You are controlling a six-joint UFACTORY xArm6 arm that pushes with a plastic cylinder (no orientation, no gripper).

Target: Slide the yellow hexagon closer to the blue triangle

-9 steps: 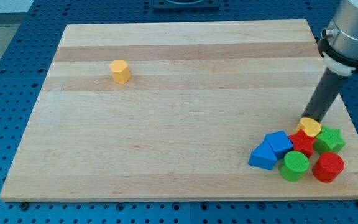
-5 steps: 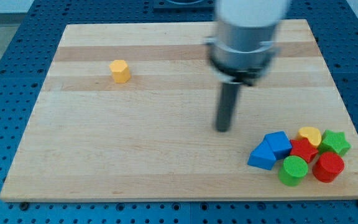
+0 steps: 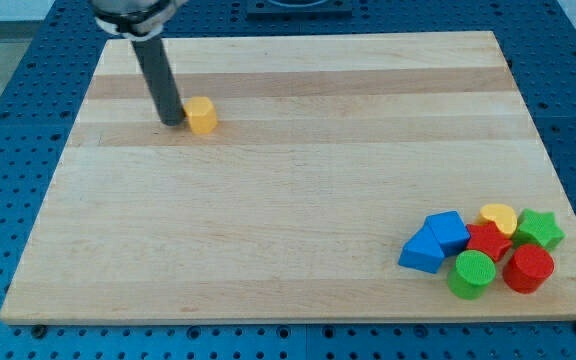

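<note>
The yellow hexagon point(image 3: 202, 115) stands on the wooden board point(image 3: 288, 190) at the view's upper left. My tip point(image 3: 173, 122) is down on the board right against the hexagon's left side. The blue triangle point(image 3: 424, 250) lies far away at the view's lower right, at the left end of a cluster of blocks.
The lower-right cluster also holds a blue cube point(image 3: 449, 230), a yellow heart point(image 3: 498, 216), a red star point(image 3: 486, 241), a green star point(image 3: 537, 228), a green cylinder point(image 3: 472, 273) and a red cylinder point(image 3: 528, 267). The board's right edge is close beside them.
My tip swept from the cluster at the lower right across the board to the hexagon's left side. The hexagon has shifted slightly to the right.
</note>
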